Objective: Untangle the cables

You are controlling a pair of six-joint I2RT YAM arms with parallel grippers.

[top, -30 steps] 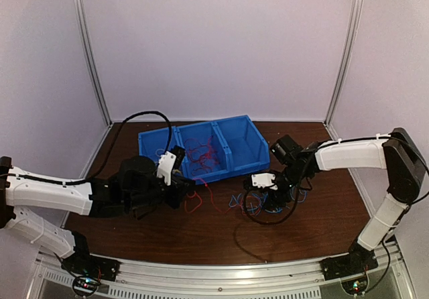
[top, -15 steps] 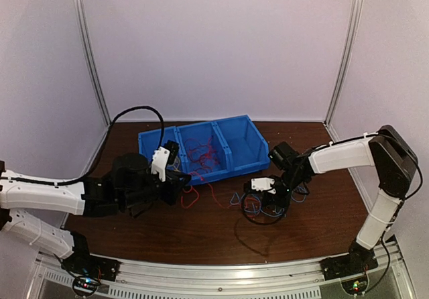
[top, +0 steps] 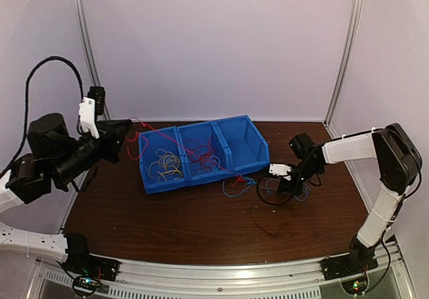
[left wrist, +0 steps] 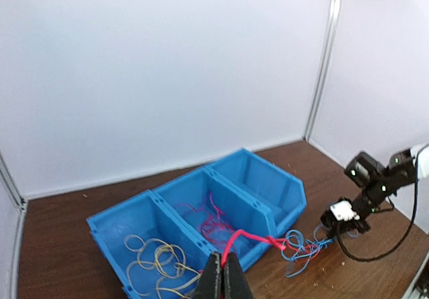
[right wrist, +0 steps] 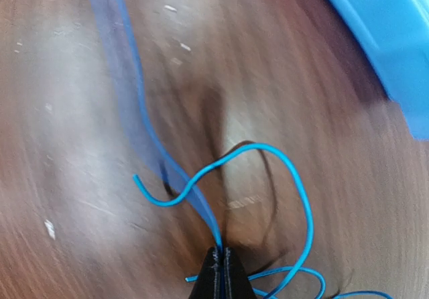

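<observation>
White-walled booth (top: 221, 44) with a dark brown wooden table (top: 201, 232) inside. Toward the back of the table sits a blue plastic bin with three compartments (top: 249, 157). Seen from above, the left compartment has a loose bunch of thin yellow wires (top: 164, 165), the middle one has a tangle of thin red wires (top: 201, 155), and I can't make out anything in the right one.

The left hand (left wrist: 223, 265) is up in the air off the left end of the bin, clenched on a single red wire (left wrist: 251, 235). That wire runs from it over the bin's front edge to a mess of thin blue wires (left wrist: 301, 252) lying on the table just right of the bin.

The right hand (right wrist: 220, 259) is down by that blue mess, pinched tight on one light blue wire (right wrist: 268, 155) that loops up in front of it, very close to the table.
</observation>
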